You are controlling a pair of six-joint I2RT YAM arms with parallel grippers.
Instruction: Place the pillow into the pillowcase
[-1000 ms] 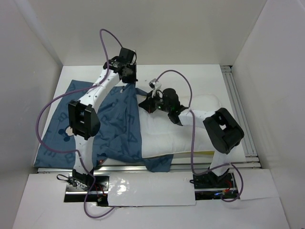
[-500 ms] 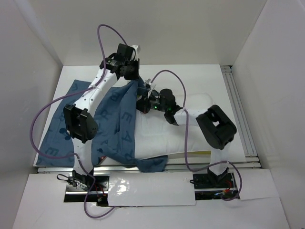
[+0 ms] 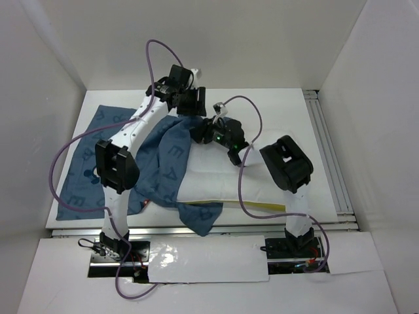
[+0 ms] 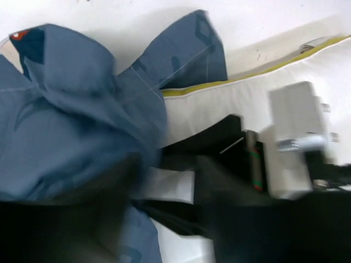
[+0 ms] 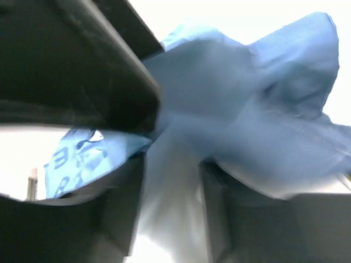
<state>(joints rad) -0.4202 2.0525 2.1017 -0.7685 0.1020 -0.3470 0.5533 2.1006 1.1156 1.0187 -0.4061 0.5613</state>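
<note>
Your two grippers meet just above the middle of the top view, at the bunched upper edge of the pillowcase (image 3: 167, 163). The left gripper (image 3: 194, 106) comes in from the upper left, the right gripper (image 3: 200, 134) from the right, close together. Both wrist views are blurred. The right one shows its dark fingers (image 5: 123, 213) standing apart with pale cloth in the gap, but you cannot tell whether it is pinching – and the left gripper's hold cannot be told either.

The pillow (image 3: 222, 180) lies in the lower centre of the table (image 3: 288, 108), its yellow band along the lower edge. Its left end is under the blue cloth; the right part is bare. The rest of the pillowcase spreads flat towards the left edge, and one flap hangs off the table's lower edge, below the pillow
</note>
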